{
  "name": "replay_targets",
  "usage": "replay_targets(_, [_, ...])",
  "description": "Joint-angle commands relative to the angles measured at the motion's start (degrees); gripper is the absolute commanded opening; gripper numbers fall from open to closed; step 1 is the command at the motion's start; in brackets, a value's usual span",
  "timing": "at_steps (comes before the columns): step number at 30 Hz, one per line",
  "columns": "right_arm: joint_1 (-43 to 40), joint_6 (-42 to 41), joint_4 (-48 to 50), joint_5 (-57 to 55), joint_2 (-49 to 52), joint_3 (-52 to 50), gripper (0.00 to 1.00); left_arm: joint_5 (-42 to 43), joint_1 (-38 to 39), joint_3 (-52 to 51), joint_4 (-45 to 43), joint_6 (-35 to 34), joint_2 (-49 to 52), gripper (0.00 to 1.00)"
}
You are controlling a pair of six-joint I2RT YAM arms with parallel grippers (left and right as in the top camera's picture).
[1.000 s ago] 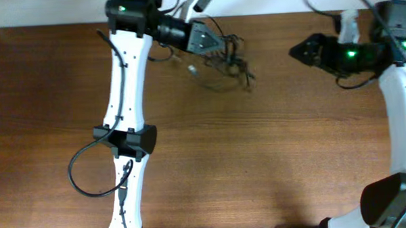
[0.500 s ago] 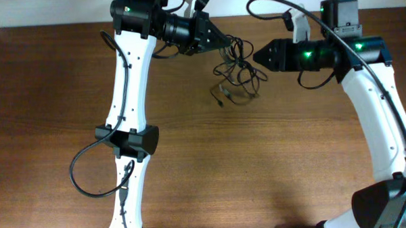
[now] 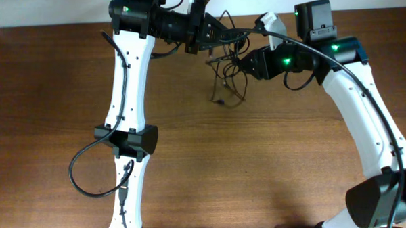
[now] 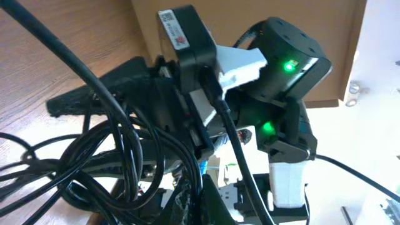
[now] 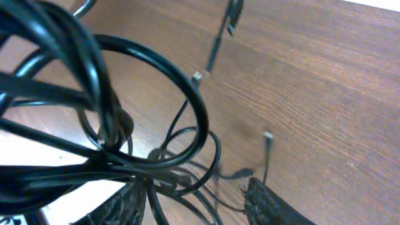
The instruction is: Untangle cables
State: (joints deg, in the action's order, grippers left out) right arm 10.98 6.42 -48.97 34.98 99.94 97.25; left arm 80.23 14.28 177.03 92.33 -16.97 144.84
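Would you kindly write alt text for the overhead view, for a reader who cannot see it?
The left hand and the right hand meet at a tangle of thin black cables near the far edge of a brown wooden table, one on each side of it. Loose ends trail from it toward the table's middle.

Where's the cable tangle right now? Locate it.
In the overhead view, the cables are near the far edge of the table, centre, between the left end effector and the right end effector.
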Motion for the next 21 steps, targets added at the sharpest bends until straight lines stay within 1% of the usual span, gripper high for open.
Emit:
replay_targets(1, [0.68, 0.66, 2.03, 3.8, 0.74, -0.57, 0.53, 4.44, -0.02, 1.4, -0.11, -0.37, -2.73, 0.0])
replay_targets(3, [0.68, 0.59, 2.99, 6.51, 0.74, -0.57, 0.55, 4.42, -0.09, 1.4, -0.15, -0.35, -2.73, 0.0])
replay_targets(4, [0.68, 0.15, 3.02, 6.62, 0.74, -0.57, 0.46, 4.37, -0.09, 1.4, -0.5, -0.35, -2.73, 0.0])
replay_targets(5, [0.68, -0.37, 3.02, 6.6, 0.74, -0.57, 0.18, 4.0, -0.09, 1.4, -1.05, -0.35, -2.73, 0.0])
replay_targets(6, [0.61, -1.86, 3.23, 6.62, 0.74, -0.57, 0.05, 4.0, -0.09, 1.4, -1.75, -0.35, -2.73, 0.0])
replay_targets(7, [0.5, -3.17, 3.45, 6.6, 0.72, -0.57, 0.04, 3.98, -0.09, 1.4, -2.43, -0.35, -2.73, 0.0])
replay_targets(8, [-0.13, -5.01, 3.34, 6.43, 0.61, -0.57, 0.04, 3.02, -0.17, 1.4, -4.24, -0.33, -2.73, 0.05])
replay_targets(10, [-1.27, -6.82, 2.45, 6.43, 0.26, -0.57, 0.04, -2.64, -0.33, 1.4, -4.7, -0.33, -2.73, 0.11])
replay_targets(11, [-2.58, -7.41, 0.96, 6.45, -0.55, -0.57, 0.04, -9.49, -0.46, 1.4, -4.66, -0.33, -2.73, 0.15])
replay_targets(12, [-3.65, -7.58, -0.57, 6.43, -1.49, -0.57, 0.04, -19.1, -0.52, 1.4, -4.61, -0.11, -2.73, 0.22])
replay_targets(13, [-4.46, -8.0, -2.14, 6.36, -2.34, -0.57, 0.04, -26.29, -0.52, 1.4, -4.17, -0.11, -2.73, 0.32])
replay_targets(14, [-5.6, -8.44, -4.59, 6.38, -3.41, -0.57, 0.04, -37.7, -0.5, 1.4, -3.06, -0.11, -2.73, 0.48])
replay_targets(15, [-6.69, -8.41, -7.74, 6.38, -4.48, -0.57, 0.04, -48.06, -0.42, 1.4, -1.22, -0.13, -2.73, 0.71])
replay_targets(16, [-6.93, -8.39, -9.84, 6.38, -4.81, -0.57, 0.04, -54.97, -0.31, 1.4, 0.61, -0.13, -2.73, 0.98])
replay_targets(17, [-6.86, -8.39, -11.1, 6.38, -4.83, -0.57, 0.04, -59.8, -0.26, 1.29, 2.82, -0.11, -2.67, 0.99])
replay_targets(18, [-6.82, -8.39, -11.91, 6.38, -4.81, -0.57, 0.04, -62.6, -0.22, 1.25, 4.44, -0.04, -2.67, 0.99])
replay_targets(19, [-6.82, -8.41, -12.63, 6.38, -4.79, -0.57, 0.04, -62.1, -0.15, 0.61, 4.39, 3.96, -2.67, 0.99])
replay_targets(20, [-6.84, -8.44, -12.66, 6.38, -4.79, -0.57, 0.04, -59.78, -0.11, 0.55, 4.39, 6.23, -2.67, 0.99])
replay_targets(21, [-6.82, -8.48, -12.68, 6.36, -4.76, -0.57, 0.04, -54.73, -0.11, 0.31, 4.39, 9.99, -2.45, 1.0])
